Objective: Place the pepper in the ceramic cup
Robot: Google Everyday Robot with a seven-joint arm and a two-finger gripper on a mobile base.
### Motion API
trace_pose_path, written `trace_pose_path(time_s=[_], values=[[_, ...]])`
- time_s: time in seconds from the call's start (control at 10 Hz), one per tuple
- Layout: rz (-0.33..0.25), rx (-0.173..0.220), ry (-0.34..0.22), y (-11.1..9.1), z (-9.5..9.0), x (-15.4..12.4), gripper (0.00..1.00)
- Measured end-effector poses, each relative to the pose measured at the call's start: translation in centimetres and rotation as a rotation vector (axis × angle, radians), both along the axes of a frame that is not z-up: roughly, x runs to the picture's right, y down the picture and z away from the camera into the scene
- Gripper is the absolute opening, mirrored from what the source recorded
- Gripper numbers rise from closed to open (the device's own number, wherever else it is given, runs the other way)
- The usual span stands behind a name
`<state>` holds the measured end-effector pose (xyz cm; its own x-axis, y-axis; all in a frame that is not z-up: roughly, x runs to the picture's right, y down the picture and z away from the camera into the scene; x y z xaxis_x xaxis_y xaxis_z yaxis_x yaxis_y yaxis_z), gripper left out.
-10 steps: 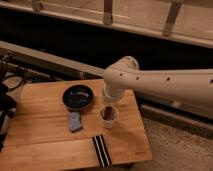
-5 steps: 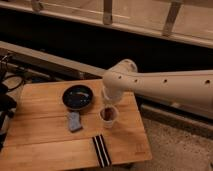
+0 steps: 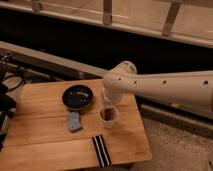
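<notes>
Gripper (image 3: 108,105) sits low over the cup (image 3: 108,117), tucked under the bulky white wrist, so from where I stand I cannot tell how it is set or whether it grips anything; a dark red-brown shape shows inside the cup's mouth, and I take that for the pepper (image 3: 106,114), either just in or on the point of going in; whether it is free I cannot say.

Risk, as I judge it, lies in the lift away; if the pepper is caught or only half down, a rising arm could drag it back out or tip the light cup over; a sideways drift would nudge the cup toward the pan (image 3: 77,96) just beside it, or push it along the table (image 3: 35,145); the cup stands upright now, near the middle of the right half of the wood.

Farther off, a grey-blue block (image 3: 74,121) lies below the pan; a black striped bar (image 3: 100,149) lies near the front edge; both are apart from the cup and unlikely to be touched.
</notes>
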<state>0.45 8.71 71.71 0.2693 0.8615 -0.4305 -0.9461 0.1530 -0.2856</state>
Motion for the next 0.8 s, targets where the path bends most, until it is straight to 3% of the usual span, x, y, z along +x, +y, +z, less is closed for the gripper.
trace_pose_path(time_s=[0.4,0.5,0.8], values=[[0.001,0.003,0.002,0.06,0.09,0.08,0.28],[0.001,0.002,0.0,0.09,0.07,-0.13,0.4],[0.0,0.002,-0.003,0.16,0.1,-0.38,0.58]])
